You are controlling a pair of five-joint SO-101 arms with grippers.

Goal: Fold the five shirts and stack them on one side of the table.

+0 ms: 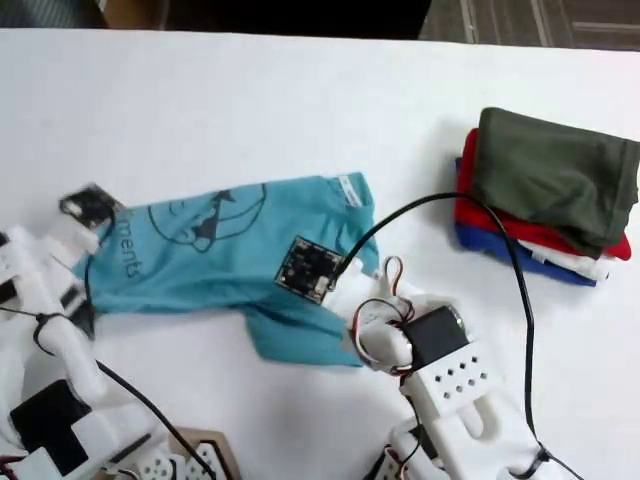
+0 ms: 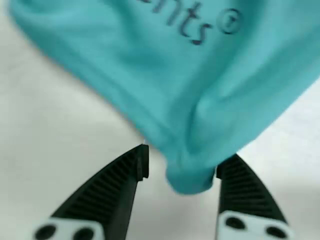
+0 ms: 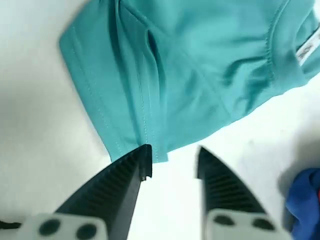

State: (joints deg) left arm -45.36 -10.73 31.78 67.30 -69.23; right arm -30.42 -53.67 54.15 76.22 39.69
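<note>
The main risk is an uneven lift. The left hand (image 2: 187, 155) is parted around a bunched corner of the teal jersey shirt with dark print (image 1: 230, 250). The cloth seems to touch only one finger, though the view is too close to be sure. If the hand closes off-centre, it could catch a single layer and let the rest slide out. The right hand (image 3: 175, 148) is narrowly parted with only the hem corner at one fingertip. A close there may miss the cloth or nip just a thread of the edge, and the fold would then skew or drag the shirt across the white counter (image 1: 300, 80).

The shirt lies mostly flat left of centre. It is well apart from the stack of four folded shirts (image 1: 545, 195) at the far right, which runs olive on top, then red, white and blue. The left arm reaches to the shirt's left end. The right arm angles in from the near side to the shirt's near right edge, and both hands sit low over the counter.
</note>
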